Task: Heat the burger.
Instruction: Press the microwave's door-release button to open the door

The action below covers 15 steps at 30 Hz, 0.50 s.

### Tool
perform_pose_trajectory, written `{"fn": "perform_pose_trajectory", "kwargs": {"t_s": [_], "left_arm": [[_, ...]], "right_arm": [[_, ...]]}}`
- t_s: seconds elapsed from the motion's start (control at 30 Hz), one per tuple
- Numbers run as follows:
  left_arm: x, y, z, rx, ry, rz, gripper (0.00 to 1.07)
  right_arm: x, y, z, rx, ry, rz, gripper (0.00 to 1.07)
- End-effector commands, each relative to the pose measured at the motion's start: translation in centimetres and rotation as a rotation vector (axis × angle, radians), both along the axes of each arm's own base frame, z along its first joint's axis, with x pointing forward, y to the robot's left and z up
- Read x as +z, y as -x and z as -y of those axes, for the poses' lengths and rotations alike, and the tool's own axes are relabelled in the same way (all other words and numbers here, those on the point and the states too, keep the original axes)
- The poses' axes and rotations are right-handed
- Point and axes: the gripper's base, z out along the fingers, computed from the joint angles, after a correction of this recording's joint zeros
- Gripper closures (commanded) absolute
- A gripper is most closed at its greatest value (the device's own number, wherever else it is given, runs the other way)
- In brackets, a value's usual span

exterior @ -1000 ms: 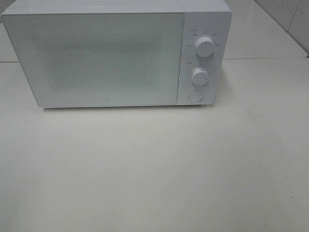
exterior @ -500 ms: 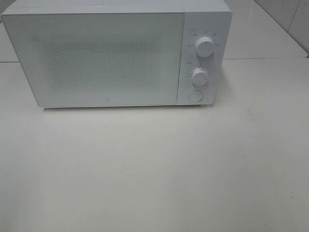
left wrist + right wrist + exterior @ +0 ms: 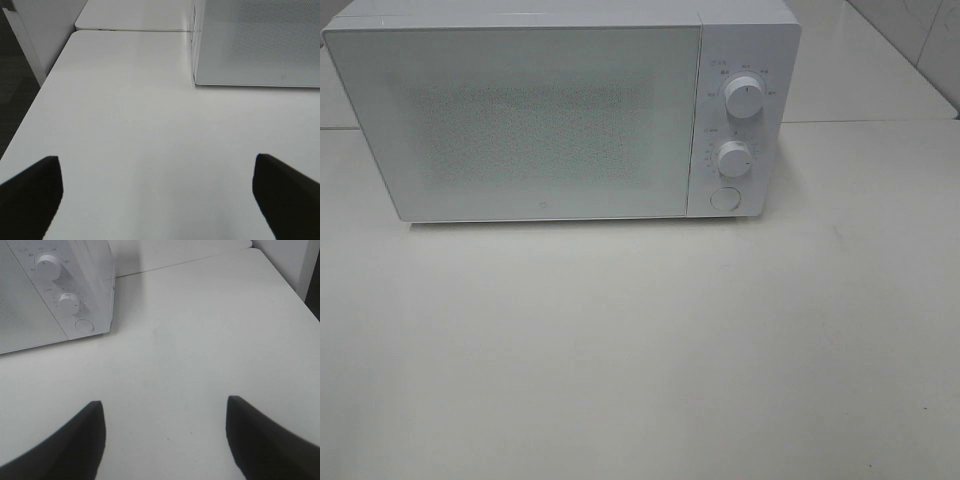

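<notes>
The burger is not in view in any frame. A white microwave (image 3: pixel 560 110) stands at the back of the white table (image 3: pixel 640 350) with its door shut; two knobs (image 3: pixel 743 98) and a round button are on its right panel. The microwave also shows in the left wrist view (image 3: pixel 255 42) and the right wrist view (image 3: pixel 50 290). My left gripper (image 3: pixel 157 200) is open and empty above the table, in front of the microwave's left corner. My right gripper (image 3: pixel 165 440) is open and empty above the table, in front of the control panel. Neither gripper shows in the high view.
The table's left edge (image 3: pixel 30 125) drops to a dark floor. A second table surface (image 3: pixel 860 60) lies behind the seam at the back right. A tiled wall (image 3: pixel 920 40) stands at the far right.
</notes>
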Motion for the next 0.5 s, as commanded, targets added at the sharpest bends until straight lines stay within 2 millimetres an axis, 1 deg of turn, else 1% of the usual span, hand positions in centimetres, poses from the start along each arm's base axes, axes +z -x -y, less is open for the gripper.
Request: {"fn": "perform_pose_trajectory", "kwargs": {"t_s": [0.03, 0.07, 0.1, 0.13, 0.17, 0.2, 0.23, 0.27, 0.3, 0.33, 0.37, 0.4, 0.43, 0.47, 0.5], "left_arm": [[0.2, 0.1, 0.0, 0.004, 0.002, 0.022, 0.09], [0.2, 0.1, 0.0, 0.004, 0.002, 0.022, 0.09], [0.2, 0.1, 0.0, 0.004, 0.002, 0.022, 0.09], [0.2, 0.1, 0.0, 0.004, 0.002, 0.022, 0.09], [0.2, 0.1, 0.0, 0.004, 0.002, 0.022, 0.09], [0.2, 0.1, 0.0, 0.004, 0.002, 0.022, 0.09], [0.2, 0.1, 0.0, 0.004, 0.002, 0.022, 0.09], [0.2, 0.1, 0.0, 0.004, 0.002, 0.022, 0.09], [0.2, 0.1, 0.0, 0.004, 0.002, 0.022, 0.09], [0.2, 0.1, 0.0, 0.004, 0.002, 0.022, 0.09], [0.2, 0.1, 0.0, 0.004, 0.002, 0.022, 0.09], [0.2, 0.1, 0.0, 0.004, 0.002, 0.022, 0.09], [0.2, 0.1, 0.0, 0.004, 0.002, 0.022, 0.09], [0.2, 0.1, 0.0, 0.004, 0.002, 0.022, 0.09], [0.2, 0.1, 0.0, 0.004, 0.002, 0.022, 0.09]], "right_arm": [[1.4, -0.8, -0.1, 0.003, 0.017, 0.082, 0.42], [1.4, -0.8, -0.1, 0.003, 0.017, 0.082, 0.42], [1.6, -1.3, -0.1, 0.006, 0.018, 0.092, 0.42], [1.9, -2.3, -0.2, 0.013, 0.021, 0.129, 0.42], [1.9, -2.3, -0.2, 0.013, 0.021, 0.129, 0.42], [2.0, -3.5, -0.3, 0.02, 0.027, 0.168, 0.42], [2.1, -4.0, -0.4, 0.024, 0.027, 0.186, 0.42], [2.1, -4.0, -0.4, 0.024, 0.027, 0.186, 0.42], [1.8, -5.2, -0.5, 0.031, 0.029, 0.195, 0.42], [1.6, -5.7, -0.5, 0.034, 0.03, 0.193, 0.42], [1.6, -5.7, -0.5, 0.034, 0.03, 0.193, 0.42], [1.2, -6.9, -0.7, 0.04, 0.032, 0.18, 0.42], [1.2, -6.9, -0.7, 0.04, 0.032, 0.18, 0.42], [0.8, -8.0, -0.8, 0.047, 0.032, 0.178, 0.42], [0.6, -8.6, -0.8, 0.05, 0.032, 0.172, 0.42]]}}
